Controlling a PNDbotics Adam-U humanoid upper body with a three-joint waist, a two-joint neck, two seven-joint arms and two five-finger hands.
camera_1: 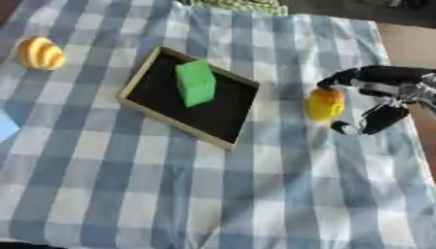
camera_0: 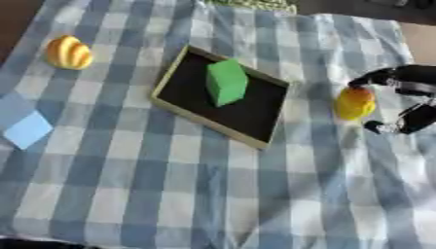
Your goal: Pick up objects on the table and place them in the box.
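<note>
While the green block (camera_0: 227, 81) sits inside the black tray-like box (camera_0: 185, 68) at mid-table, the right hand (camera_1: 379, 95) is seen at the right edge, fingers spread around a yellow-orange round object (camera_1: 324, 103) on the checked cloth (camera_0: 170, 185); actual contact cannot be told. A ridged yellow object (camera_0: 68, 52) lies far left, a blue piece (camera_0: 27, 129) below it.

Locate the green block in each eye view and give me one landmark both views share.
Left eye view: green block sits just above centre, inside the black box.
Right eye view: same block lies left of centre, upper half, in the box.
Shared landmark: the yellow-orange fruit at the right hand.
</note>
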